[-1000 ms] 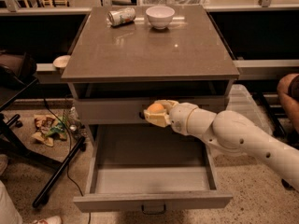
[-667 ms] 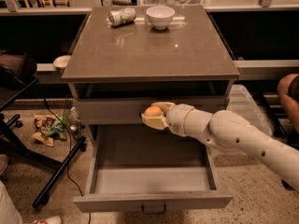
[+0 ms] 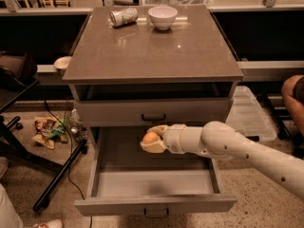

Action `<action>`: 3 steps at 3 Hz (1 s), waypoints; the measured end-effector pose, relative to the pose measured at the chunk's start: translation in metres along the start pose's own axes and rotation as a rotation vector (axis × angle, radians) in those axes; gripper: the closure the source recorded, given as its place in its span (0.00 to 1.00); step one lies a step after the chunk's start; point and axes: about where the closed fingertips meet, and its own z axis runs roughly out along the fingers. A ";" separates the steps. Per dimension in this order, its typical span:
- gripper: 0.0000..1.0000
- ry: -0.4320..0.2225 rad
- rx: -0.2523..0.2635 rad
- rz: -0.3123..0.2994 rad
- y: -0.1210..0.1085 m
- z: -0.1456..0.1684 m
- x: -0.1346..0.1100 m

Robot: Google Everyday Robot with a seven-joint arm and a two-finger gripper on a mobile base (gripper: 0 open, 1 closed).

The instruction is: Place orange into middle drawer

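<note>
orange (image 3: pixel 150 137) gripped by hand (image 3: pixel 152 142) above open middle drawer (image 3: pixel 152 182); can (image 3: pixel 124 16) label unreadable.

The cream pincer (image 3: pixel 151 139), hanging above the open middle drawer (image 3: pixel 152 182) with its flat grey inside, clasps the shiny orange (image 3: pixel 149 137). The arm (image 3: pixel 247 148) is off-white, speckled with small dark dots. The worktop (image 3: pixel 156 51) is brownish grey, the bowl (image 3: pixel 163 17) white, the can (image 3: pixel 123 16) silver and green.

Pale cream gripper (image 3: pixel 151 142) over the middle drawer (image 3: pixel 152 182); behind it, white ribbed wrist collar, then smooth off-white rounded arm, dotted with small dark holes.
</note>
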 end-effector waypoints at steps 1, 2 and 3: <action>1.00 0.071 -0.044 -0.023 0.008 0.029 0.042; 1.00 0.132 -0.063 -0.025 0.013 0.057 0.076; 1.00 0.136 -0.067 -0.028 0.014 0.059 0.077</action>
